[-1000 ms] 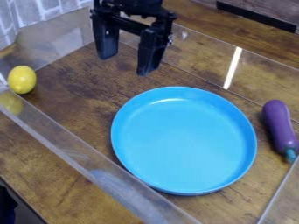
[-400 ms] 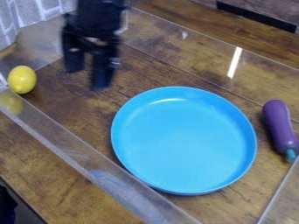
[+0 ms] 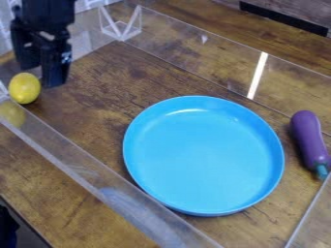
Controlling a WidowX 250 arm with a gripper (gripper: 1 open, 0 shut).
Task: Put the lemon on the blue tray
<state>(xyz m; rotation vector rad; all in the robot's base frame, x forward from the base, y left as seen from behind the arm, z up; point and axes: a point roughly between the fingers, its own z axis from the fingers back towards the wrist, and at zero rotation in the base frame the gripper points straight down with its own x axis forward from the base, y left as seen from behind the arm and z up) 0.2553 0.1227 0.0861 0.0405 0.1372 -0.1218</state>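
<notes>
The lemon (image 3: 23,88) is a small bright yellow oval lying at the far left of the wooden table, close to the clear wall. My black gripper (image 3: 39,66) points down just above and slightly right of it, open, with nothing between its fingers. One finger's tip (image 3: 56,72) hangs close to the lemon's upper right side; I cannot tell whether they touch. The blue tray (image 3: 145,136) is a large round dish with a shallow rim, resting in the middle of the table, well to the right of the gripper and bare inside.
A purple eggplant (image 3: 308,139) with a teal stem lies at the right edge. Clear plastic walls (image 3: 91,179) fence the wooden table (image 3: 155,77) along the front left and the back.
The gripper has swept from the top middle of the view to the far left and sunk, ending beside the lemon. It stayed open. Lemon, tray and eggplant have not moved.
</notes>
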